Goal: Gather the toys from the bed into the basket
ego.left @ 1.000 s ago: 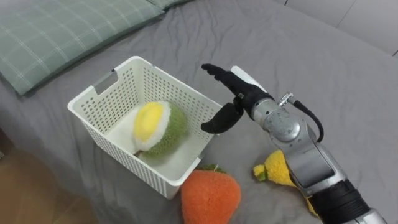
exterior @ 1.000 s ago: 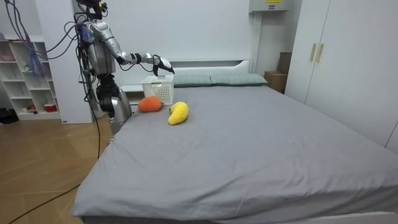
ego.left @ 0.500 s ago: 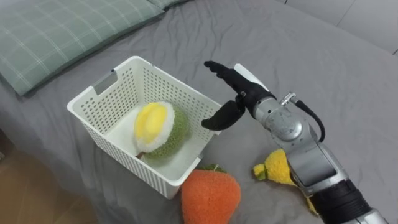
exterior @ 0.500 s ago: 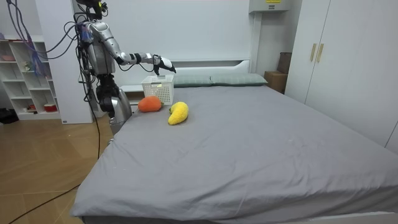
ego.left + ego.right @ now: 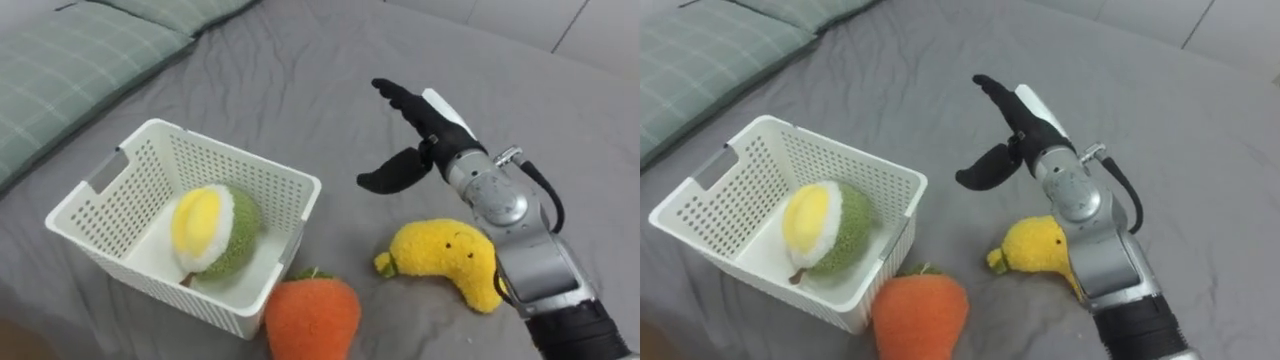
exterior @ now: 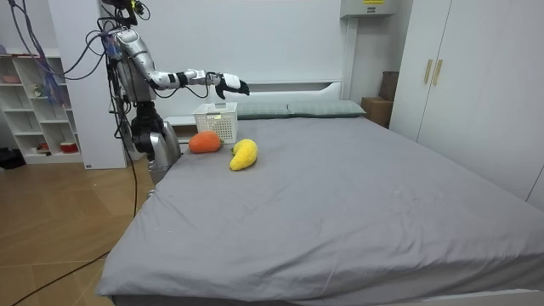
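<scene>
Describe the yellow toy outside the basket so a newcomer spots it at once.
On the grey bed stands a white basket. Two plush toys lie on the sheet beside it; the yellow toy is the farther one, next to the robot's right forearm. It is curved and yellow, while the orange toy nearer the basket is round.

No readable text, labels or numbers

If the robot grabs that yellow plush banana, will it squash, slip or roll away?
The yellow plush banana looks fuzzy and stuffed, so it would probably squash and feel light. Its curved shape, lying flat on the grey bed, suggests little rolling. Fuzzy cloth should grip, not slip.
</scene>
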Controlling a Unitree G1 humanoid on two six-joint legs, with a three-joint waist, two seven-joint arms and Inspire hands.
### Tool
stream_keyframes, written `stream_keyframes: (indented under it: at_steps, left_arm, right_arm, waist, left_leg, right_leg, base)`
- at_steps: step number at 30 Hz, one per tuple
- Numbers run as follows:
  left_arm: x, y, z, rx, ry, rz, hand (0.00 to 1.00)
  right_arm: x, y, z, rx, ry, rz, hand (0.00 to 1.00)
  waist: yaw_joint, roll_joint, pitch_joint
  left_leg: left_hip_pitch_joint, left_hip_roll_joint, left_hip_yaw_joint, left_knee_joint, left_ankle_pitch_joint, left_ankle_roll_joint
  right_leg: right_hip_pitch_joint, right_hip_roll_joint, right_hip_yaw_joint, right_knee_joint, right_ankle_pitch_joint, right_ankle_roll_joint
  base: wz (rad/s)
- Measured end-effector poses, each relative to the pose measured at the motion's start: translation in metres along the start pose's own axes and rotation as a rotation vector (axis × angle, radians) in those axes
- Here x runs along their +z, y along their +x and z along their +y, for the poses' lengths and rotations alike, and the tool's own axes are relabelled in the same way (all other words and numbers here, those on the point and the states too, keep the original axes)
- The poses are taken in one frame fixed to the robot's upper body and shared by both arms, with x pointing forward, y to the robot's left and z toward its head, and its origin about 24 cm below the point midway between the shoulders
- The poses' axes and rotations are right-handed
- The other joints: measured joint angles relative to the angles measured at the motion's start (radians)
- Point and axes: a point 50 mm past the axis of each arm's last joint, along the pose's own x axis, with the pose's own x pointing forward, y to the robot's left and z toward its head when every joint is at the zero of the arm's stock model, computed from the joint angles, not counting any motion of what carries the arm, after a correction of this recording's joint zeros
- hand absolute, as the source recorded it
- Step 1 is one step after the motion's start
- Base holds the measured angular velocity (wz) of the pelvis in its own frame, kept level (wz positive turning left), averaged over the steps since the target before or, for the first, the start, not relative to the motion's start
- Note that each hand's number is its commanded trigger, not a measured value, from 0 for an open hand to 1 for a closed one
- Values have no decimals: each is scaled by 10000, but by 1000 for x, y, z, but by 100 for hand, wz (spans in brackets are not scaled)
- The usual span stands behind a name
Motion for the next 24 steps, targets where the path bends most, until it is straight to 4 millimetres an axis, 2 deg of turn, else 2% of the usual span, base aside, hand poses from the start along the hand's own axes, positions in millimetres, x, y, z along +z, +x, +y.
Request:
stream_keyframes:
  at_steps: [2,5,8,11,16,21,24]
  left_arm:
    - [-3,-1,3,83,3,71,0]
    - [-2,0,3,123,13,59,0]
    - [-5,0,3,276,-379,121,0]
    - [-3,0,3,363,-546,-84,0]
    - [-3,0,3,405,-619,-128,0]
    - [-3,0,3,408,-625,-118,0]
    - [-3,0,2,369,-931,-137,0]
  right_arm:
    - [-6,-3,-5,-284,119,186,0]
    - [-15,-6,-8,-522,72,467,0]
    - [-25,-7,-9,-598,160,821,0]
    - [-38,-10,-18,-974,301,1304,0]
    - [-49,-17,-19,-997,119,1612,0]
    - [-65,-27,-11,-785,-41,2176,0]
    - [-72,-29,-5,-592,20,2412,0]
  waist:
    - [-260,14,10]
    - [-455,30,30]
    - [-753,26,69]
    - [-917,-55,144]
    - [-1005,-63,137]
    - [-1031,-75,122]
    - [-996,-91,113]
  left_leg:
    - [138,41,179,-110,-6,6]
    - [344,73,344,-190,-7,6]
    - [501,86,441,-342,-28,4]
    - [445,94,518,-337,-37,9]
    - [470,110,665,-313,-53,24]
    - [603,116,733,-430,-52,27]
    - [631,159,948,-474,-54,23]
  right_leg:
    - [14,18,156,-1,1,2]
    - [96,26,242,-4,1,2]
    - [161,65,432,-8,1,2]
    - [62,70,522,5,1,2]
    - [12,90,739,9,1,2]
    - [0,102,804,4,1,2]
    - [-18,137,1008,4,1,2]
  base:
    - [-24]
    - [-19]
    - [-15]
    - [-8]
    - [-8]
    - [-7]
    - [-17]
